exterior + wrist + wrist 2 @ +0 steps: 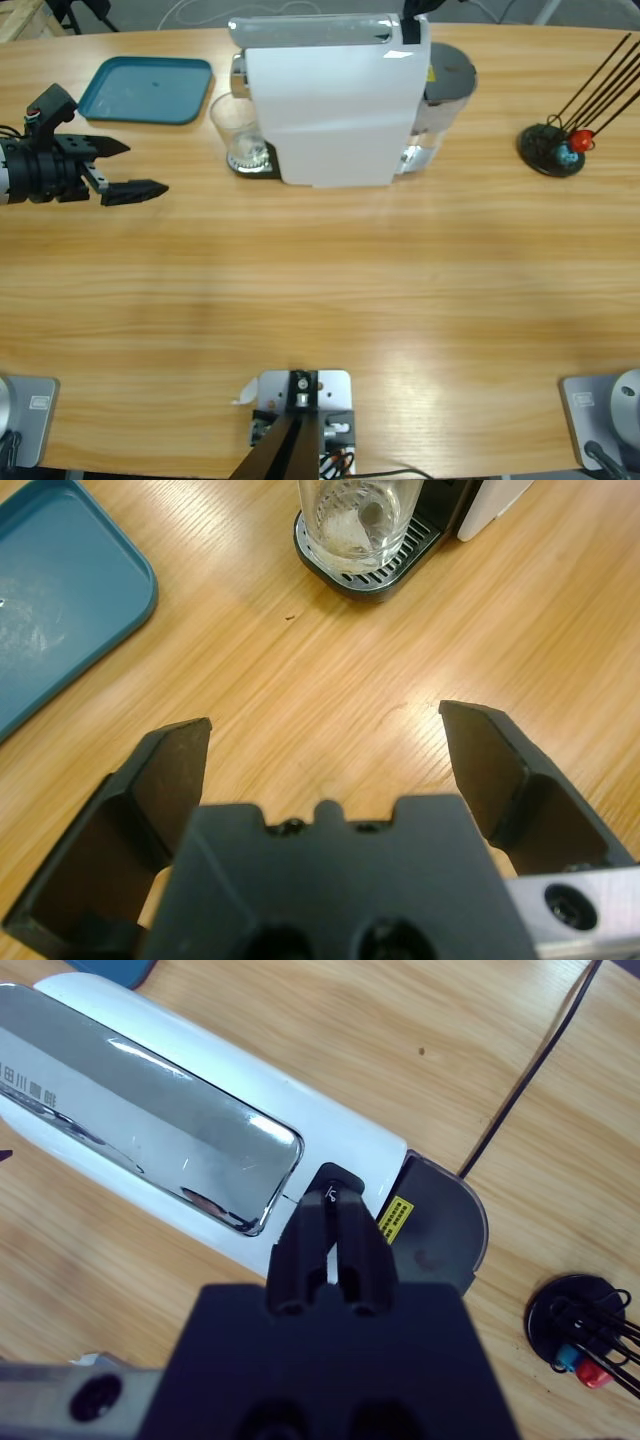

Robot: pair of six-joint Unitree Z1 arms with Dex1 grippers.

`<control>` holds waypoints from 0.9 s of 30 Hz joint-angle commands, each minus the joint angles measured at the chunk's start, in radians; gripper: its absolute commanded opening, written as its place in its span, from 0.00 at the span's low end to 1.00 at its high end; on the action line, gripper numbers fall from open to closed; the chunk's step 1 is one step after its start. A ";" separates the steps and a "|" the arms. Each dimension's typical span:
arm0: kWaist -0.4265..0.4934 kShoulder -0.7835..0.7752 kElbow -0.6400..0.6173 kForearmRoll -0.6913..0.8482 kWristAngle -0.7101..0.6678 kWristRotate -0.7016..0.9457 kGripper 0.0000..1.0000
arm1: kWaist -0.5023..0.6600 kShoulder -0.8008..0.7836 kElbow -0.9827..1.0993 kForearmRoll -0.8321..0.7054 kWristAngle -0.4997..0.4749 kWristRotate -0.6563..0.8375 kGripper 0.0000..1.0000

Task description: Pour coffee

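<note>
A white, smooth-cased coffee machine point(335, 100) with a mirrored chrome top panel point(150, 1125) is seen at twelve o'clock on the grained wooden table point(320, 300). On its ribbed black drip tray point(385, 570), at the machine's nine o'clock side, a clear round tumbler point(238, 130) is stood upright; no dark coffee can be made out in it.

The left gripper point(128, 170) is held at nine o'clock of the table, well apart from the tumbler, its wedge-shaped black jaws spread wide over bare wood. A teal, round-cornered plastic tray point(147, 89) lies at ten o'clock.

The right gripper point(335, 1222) is held above the machine's rear — jaws pressed together, tips at a small black button point(340, 1178). A black round holder with thin rods point(552, 148) is set at two o'clock.
</note>
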 commanded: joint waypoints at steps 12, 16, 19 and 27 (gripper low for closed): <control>-0.011 -0.027 0.031 -0.011 0.002 -0.029 1.00 | 0.009 -0.077 -0.024 0.028 -0.044 0.079 1.00; -0.011 -0.064 0.046 -0.009 0.003 -0.039 1.00 | 0.010 -0.053 -0.034 0.049 -0.039 0.154 1.00; -0.013 -0.078 0.046 -0.010 0.000 -0.044 1.00 | 0.011 -0.043 -0.052 0.051 -0.038 0.162 1.00; -0.060 -0.107 0.071 -0.009 0.004 -0.039 1.00 | 0.038 -0.043 -0.072 0.119 0.016 0.149 1.00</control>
